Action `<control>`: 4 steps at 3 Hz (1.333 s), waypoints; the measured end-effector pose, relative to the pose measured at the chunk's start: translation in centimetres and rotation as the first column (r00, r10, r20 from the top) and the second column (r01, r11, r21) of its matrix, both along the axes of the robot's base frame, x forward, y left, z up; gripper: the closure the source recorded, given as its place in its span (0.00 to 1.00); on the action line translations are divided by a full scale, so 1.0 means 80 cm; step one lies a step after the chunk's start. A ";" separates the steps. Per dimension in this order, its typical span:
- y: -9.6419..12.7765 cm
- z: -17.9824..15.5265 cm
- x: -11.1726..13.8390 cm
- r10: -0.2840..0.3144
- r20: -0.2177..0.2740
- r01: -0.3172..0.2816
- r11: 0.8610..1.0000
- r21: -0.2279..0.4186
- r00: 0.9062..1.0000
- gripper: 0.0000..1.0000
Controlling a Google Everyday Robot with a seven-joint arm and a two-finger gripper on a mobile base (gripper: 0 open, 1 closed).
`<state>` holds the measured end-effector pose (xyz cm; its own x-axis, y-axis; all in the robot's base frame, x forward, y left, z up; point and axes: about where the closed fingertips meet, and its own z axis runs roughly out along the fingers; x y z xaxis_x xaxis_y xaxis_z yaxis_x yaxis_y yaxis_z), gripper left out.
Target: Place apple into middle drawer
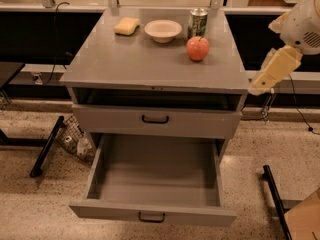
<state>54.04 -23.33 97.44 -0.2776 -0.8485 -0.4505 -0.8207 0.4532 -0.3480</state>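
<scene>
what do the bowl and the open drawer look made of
The bowl: matte white ceramic or plastic, unclear; smooth even rim. The middle drawer: likely grey painted sheet metal; thin flat walls, dull sheen. The gripper hangs right of the cabinet, apart from the apple.

Gripper [272, 73] off right; can [198, 19] just behind apple [198, 48]; middle drawer [160, 178] wide open from above.

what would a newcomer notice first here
The drawer pulled wide open with nothing in it, low at the front of the cabinet, comes first. Then the red apple on its top, just in front of a green can. The gripper hangs at the right edge, apart from both.
</scene>
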 end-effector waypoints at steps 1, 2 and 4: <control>-0.001 -0.008 0.079 -0.067 0.099 0.047 0.980 0.194 0.993 0.00; 0.001 -0.011 0.081 -0.068 0.099 0.046 0.978 0.203 0.993 0.00; 0.013 -0.051 0.126 -0.109 0.101 0.076 0.956 0.285 0.989 0.00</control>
